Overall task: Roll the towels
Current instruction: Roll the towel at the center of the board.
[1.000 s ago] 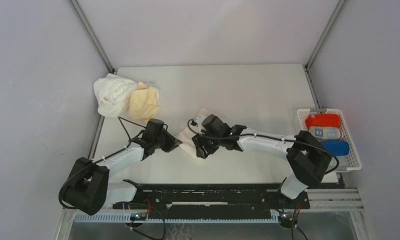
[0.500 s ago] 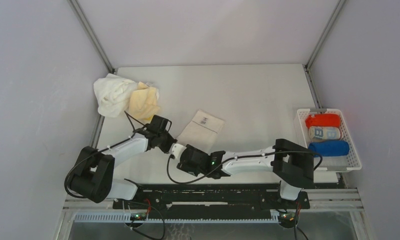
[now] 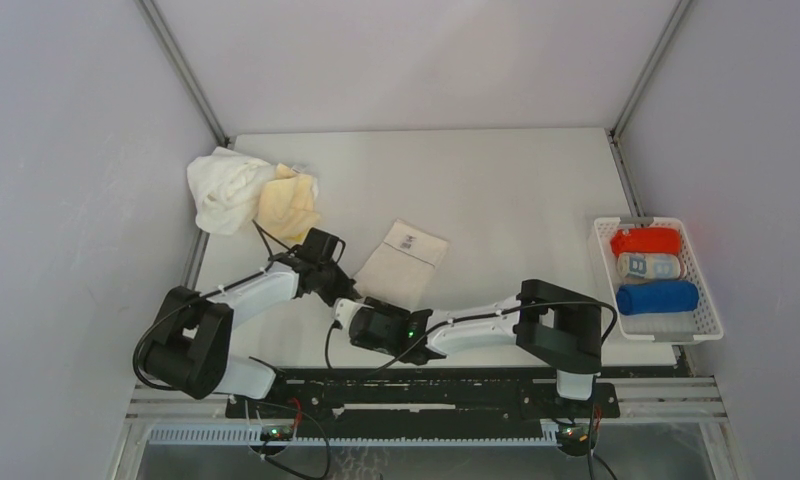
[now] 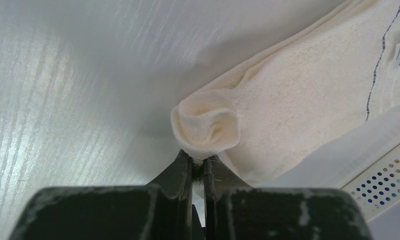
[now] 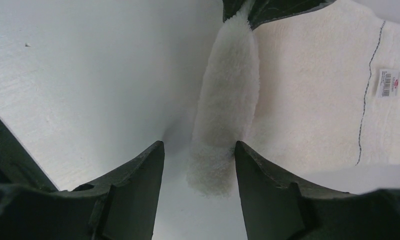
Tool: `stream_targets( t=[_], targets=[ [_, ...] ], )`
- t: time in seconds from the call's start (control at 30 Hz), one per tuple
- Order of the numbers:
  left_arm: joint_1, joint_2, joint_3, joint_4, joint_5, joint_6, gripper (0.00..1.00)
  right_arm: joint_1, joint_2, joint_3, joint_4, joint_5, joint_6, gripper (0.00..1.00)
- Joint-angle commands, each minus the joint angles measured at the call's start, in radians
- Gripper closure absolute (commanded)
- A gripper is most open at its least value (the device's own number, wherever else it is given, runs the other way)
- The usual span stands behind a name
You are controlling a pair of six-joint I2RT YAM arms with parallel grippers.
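pale table, cream towel near its front edge. left gripper clamps the rolled corner. right gripper gapes open astride it.

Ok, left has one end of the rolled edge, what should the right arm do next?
Probably close the right gripper on the rolled edge of the cream towel: its jaws stand open astride one end, while the left gripper is pinched shut on the other.
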Motion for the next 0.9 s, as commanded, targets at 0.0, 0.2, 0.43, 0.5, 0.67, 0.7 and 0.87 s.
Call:
stream_targets(
  t=[0.0, 0.2, 0.43, 0.5, 0.67, 0.7, 0.87],
  targets=[
    [-0.004, 0.011, 0.042, -0.021, 0.020, 0.027, 0.98, 0.026, -0.034, 0.037, 0.011, 0.022, -0.023, 0.46],
    [-0.004, 0.014, 0.039, -0.020, 0.028, 0.037, 0.98, 0.028, -0.070, 0.104, -0.058, -0.015, -0.008, 0.46],
    [-0.004, 0.021, 0.046, -0.020, 0.033, 0.048, 0.98, 0.024, -0.031, 0.122, -0.077, -0.015, 0.010, 0.47],
    [-0.004, 0.028, 0.048, -0.020, 0.035, 0.049, 0.98, 0.017, -0.010, 0.122, -0.087, -0.029, 0.020, 0.48],
    [-0.004, 0.034, 0.048, -0.019, 0.034, 0.049, 0.98, 0.002, 0.025, 0.117, -0.098, -0.032, 0.035, 0.48],
    [-0.005, 0.034, 0.048, -0.019, 0.035, 0.049, 0.98, -0.002, 0.029, 0.115, -0.100, -0.039, 0.036, 0.48],
    [-0.003, 0.038, 0.046, -0.021, 0.034, 0.051, 0.98, -0.023, 0.058, 0.112, -0.107, -0.036, 0.038, 0.49]
  ],
)
